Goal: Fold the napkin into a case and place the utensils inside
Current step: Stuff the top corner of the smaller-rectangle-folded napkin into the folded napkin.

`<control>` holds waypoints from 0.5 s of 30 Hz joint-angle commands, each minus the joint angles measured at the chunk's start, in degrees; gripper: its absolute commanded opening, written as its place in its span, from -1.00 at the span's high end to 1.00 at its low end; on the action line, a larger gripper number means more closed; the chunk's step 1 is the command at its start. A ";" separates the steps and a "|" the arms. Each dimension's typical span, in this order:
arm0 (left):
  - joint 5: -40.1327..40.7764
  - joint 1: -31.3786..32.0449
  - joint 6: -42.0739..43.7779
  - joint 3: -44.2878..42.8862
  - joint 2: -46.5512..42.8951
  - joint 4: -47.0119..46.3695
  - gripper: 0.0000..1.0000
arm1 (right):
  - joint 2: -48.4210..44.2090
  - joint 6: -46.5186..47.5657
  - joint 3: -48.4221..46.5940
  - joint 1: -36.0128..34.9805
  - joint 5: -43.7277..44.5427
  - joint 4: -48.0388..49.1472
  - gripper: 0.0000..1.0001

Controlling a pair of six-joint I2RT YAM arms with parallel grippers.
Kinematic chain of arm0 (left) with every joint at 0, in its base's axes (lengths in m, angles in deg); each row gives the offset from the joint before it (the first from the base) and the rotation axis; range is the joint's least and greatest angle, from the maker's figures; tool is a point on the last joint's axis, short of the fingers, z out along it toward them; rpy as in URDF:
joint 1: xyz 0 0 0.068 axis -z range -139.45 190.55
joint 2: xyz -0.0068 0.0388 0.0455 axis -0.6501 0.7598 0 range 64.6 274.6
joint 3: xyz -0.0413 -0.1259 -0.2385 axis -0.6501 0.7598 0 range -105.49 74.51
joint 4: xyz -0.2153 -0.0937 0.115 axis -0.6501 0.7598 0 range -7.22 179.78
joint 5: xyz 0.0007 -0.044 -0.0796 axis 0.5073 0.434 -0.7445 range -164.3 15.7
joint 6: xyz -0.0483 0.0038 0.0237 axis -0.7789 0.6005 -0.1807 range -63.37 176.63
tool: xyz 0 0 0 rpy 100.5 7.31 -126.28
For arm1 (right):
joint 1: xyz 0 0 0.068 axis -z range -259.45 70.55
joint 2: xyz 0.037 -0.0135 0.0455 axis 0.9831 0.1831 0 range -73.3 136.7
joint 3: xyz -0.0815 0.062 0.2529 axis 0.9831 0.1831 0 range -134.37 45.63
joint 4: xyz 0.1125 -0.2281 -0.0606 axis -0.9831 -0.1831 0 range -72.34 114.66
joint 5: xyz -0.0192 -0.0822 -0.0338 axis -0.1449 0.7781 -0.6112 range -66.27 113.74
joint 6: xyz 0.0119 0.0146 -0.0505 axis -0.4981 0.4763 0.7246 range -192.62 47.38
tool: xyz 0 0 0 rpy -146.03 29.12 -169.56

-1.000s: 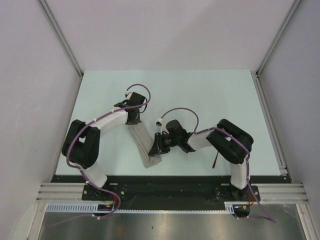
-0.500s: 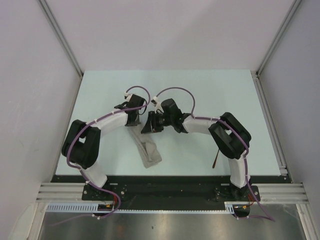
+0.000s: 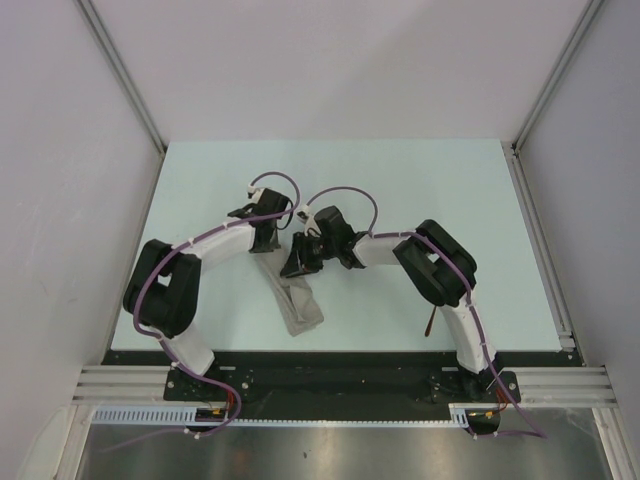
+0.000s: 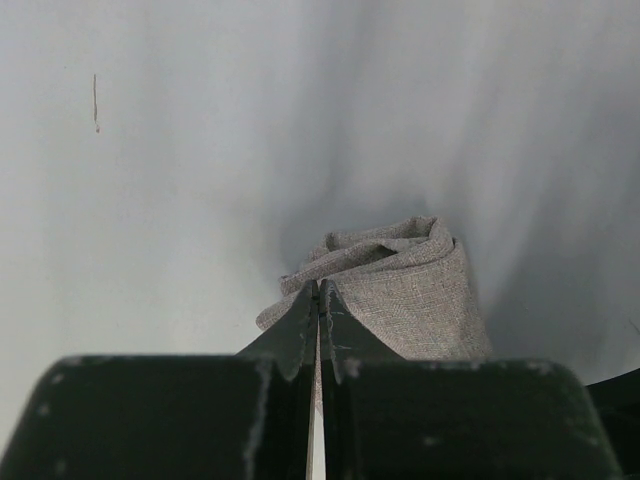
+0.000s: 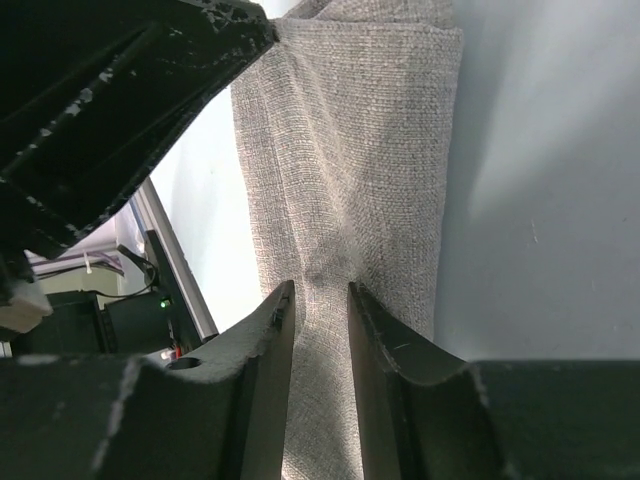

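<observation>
Pale green table [image 3: 420, 190], grey walls [image 3: 330, 70], folded napkin [image 3: 300, 305] near front edge

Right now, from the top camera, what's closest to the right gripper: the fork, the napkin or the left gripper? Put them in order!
1. napkin: just under the right gripper.
2. left gripper: just to its left, on the same cloth.
3. fork: far off to the right.

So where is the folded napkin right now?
Top view: the napkin lies on the table left of centre, running from its near edge up to the left gripper and right gripper.
</observation>
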 commanded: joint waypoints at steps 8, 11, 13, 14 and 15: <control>-5.48 -4.35 -3.40 -0.32 -9.18 2.29 -0.03 | -0.51 2.91 1.11 -0.60 -0.06 -1.61 0.36; -8.20 -6.29 -3.40 1.08 -9.10 2.03 -0.09 | -0.77 3.18 1.37 -0.60 0.02 -1.79 0.36; -10.66 -7.08 -3.23 1.53 -8.23 1.06 -0.10 | -0.69 3.09 1.46 -0.68 -0.06 -1.61 0.37; -12.15 -7.35 -3.58 1.53 -7.00 1.14 -0.13 | -0.60 2.92 1.37 -0.69 -0.15 -1.35 0.37; -13.04 -7.61 -3.58 1.70 -6.38 0.62 -0.15 | -0.43 2.83 1.28 -0.77 -0.50 -1.26 0.37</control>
